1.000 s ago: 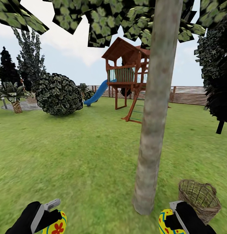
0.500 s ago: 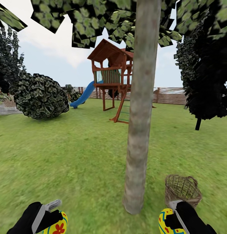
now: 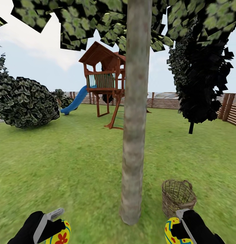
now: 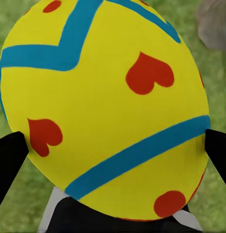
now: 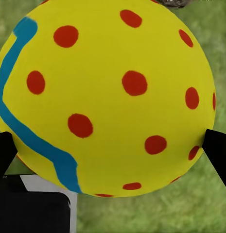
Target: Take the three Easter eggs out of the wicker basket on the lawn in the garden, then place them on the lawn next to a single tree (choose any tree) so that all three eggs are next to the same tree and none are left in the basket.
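Trunk of the tree (image 3: 134, 135) stands between our two arms in the head view, its foot just ahead; the right tool (image 3: 178, 226) is slightly nearer it than the left tool (image 3: 58, 225). The wicker basket (image 3: 177, 197) sits just right of the trunk.

In the left wrist view, that tool pinches a flowered egg (image 4: 105, 107), long axis slanting across the fingers, lawn (image 4: 10, 19) behind.

In the right wrist view, we grip a dotted egg (image 5: 108, 97) likewise.

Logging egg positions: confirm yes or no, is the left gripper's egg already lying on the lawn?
No, the left gripper holds the egg between its fingers above the lawn.
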